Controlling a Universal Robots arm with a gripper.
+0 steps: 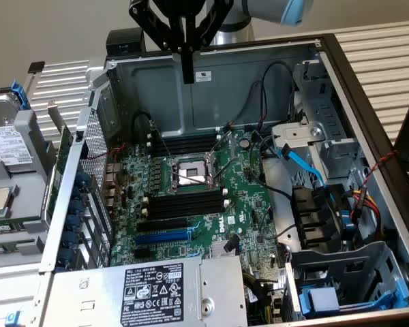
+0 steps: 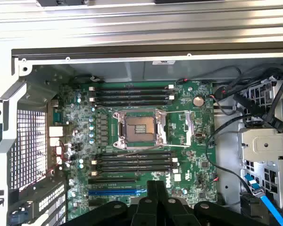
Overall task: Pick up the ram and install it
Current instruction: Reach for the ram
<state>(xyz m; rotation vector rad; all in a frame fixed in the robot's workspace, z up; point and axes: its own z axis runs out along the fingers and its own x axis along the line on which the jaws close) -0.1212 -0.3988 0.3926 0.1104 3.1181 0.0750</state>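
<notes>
My gripper [image 1: 187,76] is hanging above the open computer case [image 1: 368,129], over the far wall beyond the CPU socket [image 1: 191,172]. My fingers are pressing together and pinching nothing; in the wrist view they are meeting as one black wedge [image 2: 155,188] on the blue-slot side of the socket [image 2: 140,128].

The ram: I am seeing a thin green strip [image 1: 61,160] standing on edge just outside the case's perforated side wall, well to the exterior view's left of the socket. It is looking like the stick, but I cannot tell for sure. My gripper is well apart from it.

The socket is lying open with its metal frame showing. Black memory slots [image 1: 186,206] are running in a bank just beside the socket on its near side, and a second bank [image 1: 184,144] is running on its far side; all are looking bare. The blue expansion slot [image 1: 162,238] is lying past the near bank, further from the socket. The labelled power supply [image 1: 153,294] is sitting beyond that. A blue cable [image 1: 301,163] is draping to the exterior view's right of the socket.
</notes>
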